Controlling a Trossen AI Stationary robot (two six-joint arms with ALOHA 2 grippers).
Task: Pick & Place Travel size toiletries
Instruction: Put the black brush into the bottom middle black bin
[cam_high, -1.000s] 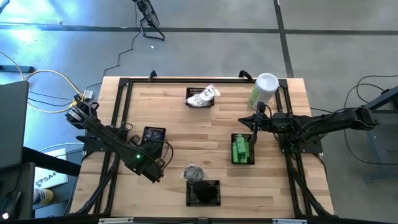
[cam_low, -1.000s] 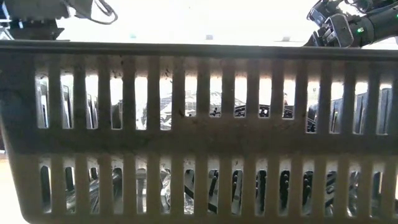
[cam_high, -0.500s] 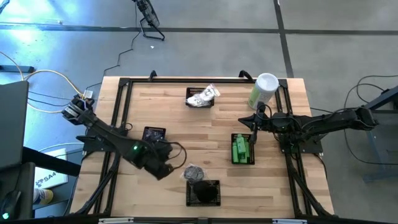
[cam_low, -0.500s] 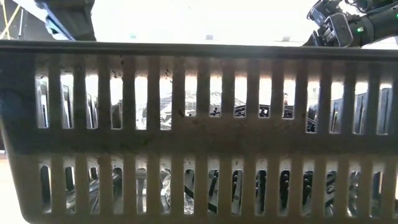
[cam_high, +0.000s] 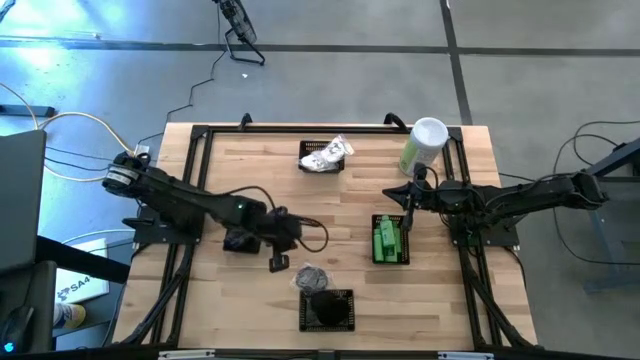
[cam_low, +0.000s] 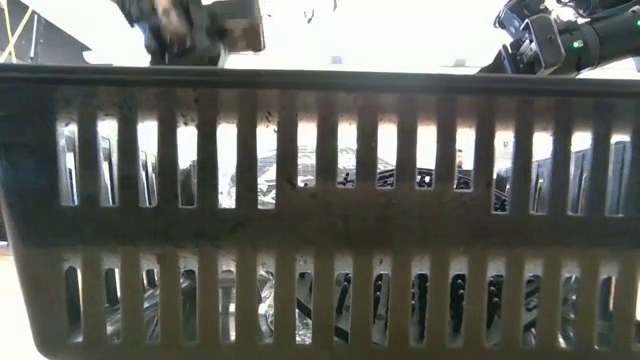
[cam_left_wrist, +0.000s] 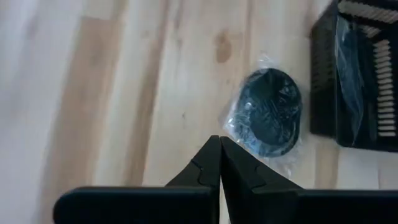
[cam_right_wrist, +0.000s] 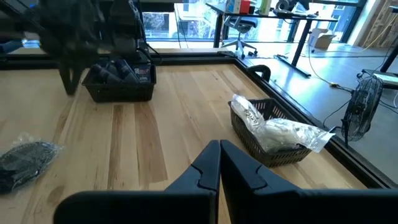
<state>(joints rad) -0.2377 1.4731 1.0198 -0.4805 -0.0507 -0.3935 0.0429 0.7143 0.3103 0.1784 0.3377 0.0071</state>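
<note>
The dark round piece in its clear wrapper (cam_high: 311, 275) lies loose on the worktop (cam_high: 290, 190), just beside the black basket (cam_high: 327, 309) at the near edge. The left claw (cam_high: 277, 264) hangs just beside it with fingers pressed together, empty. To pick it up well, the fingers likely need to open first, straddle the wrapper's bulge rather than its thin edge, then close low against the wood. The right claw (cam_high: 410, 202), also closed and empty, waits beyond the basket of green bottles (cam_high: 388, 240).
</note>
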